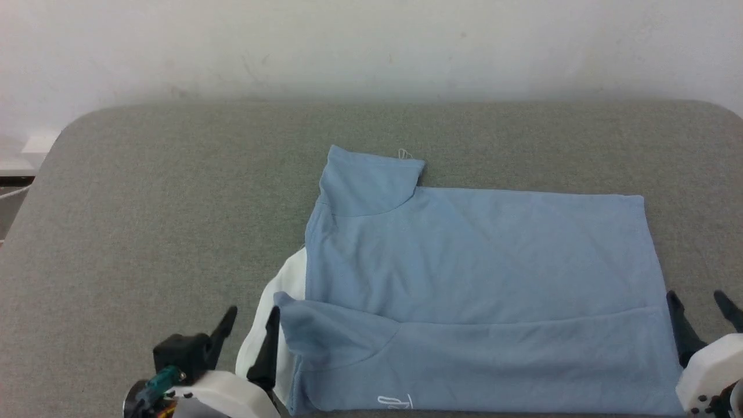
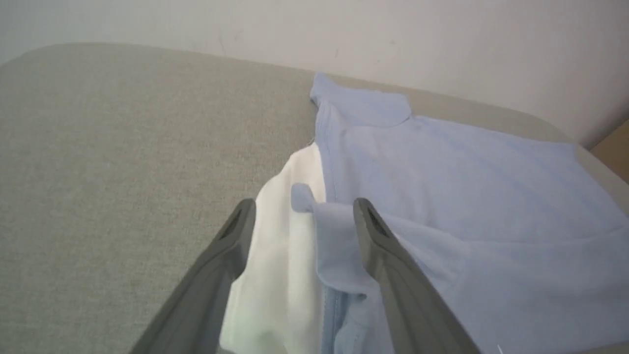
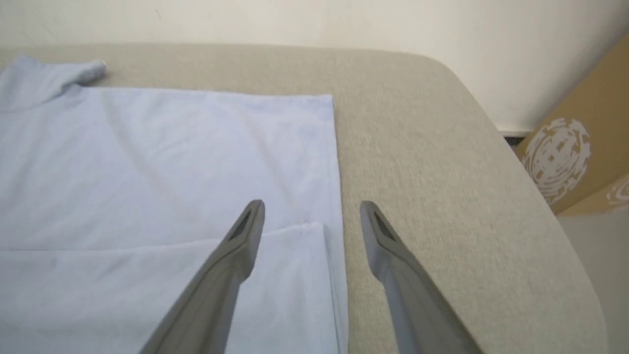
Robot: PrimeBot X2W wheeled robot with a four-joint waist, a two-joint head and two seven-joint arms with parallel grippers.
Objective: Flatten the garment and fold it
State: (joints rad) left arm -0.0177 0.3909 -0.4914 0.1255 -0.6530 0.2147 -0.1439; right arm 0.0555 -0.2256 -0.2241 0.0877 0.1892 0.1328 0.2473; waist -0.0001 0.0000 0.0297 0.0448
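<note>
The light-blue shirt (image 1: 476,267) lies flat on the grey table (image 1: 174,220), its near long edge folded over the body. A white collar part (image 1: 284,290) sticks out at its left end, and a small white script logo (image 1: 396,401) shows at the near edge. My left gripper (image 1: 251,320) stands open at the shirt's near left corner, its fingers straddling the white collar part (image 2: 280,255) and the folded blue corner (image 2: 334,236). My right gripper (image 1: 699,302) stands open at the near right corner, straddling the shirt's right edge (image 3: 336,236).
The grey padded table (image 3: 432,162) has rounded corners and a pale wall behind it. A brown cardboard box (image 3: 570,157) with white print stands off the table's right end. Bare table surface lies left of the shirt and beyond it.
</note>
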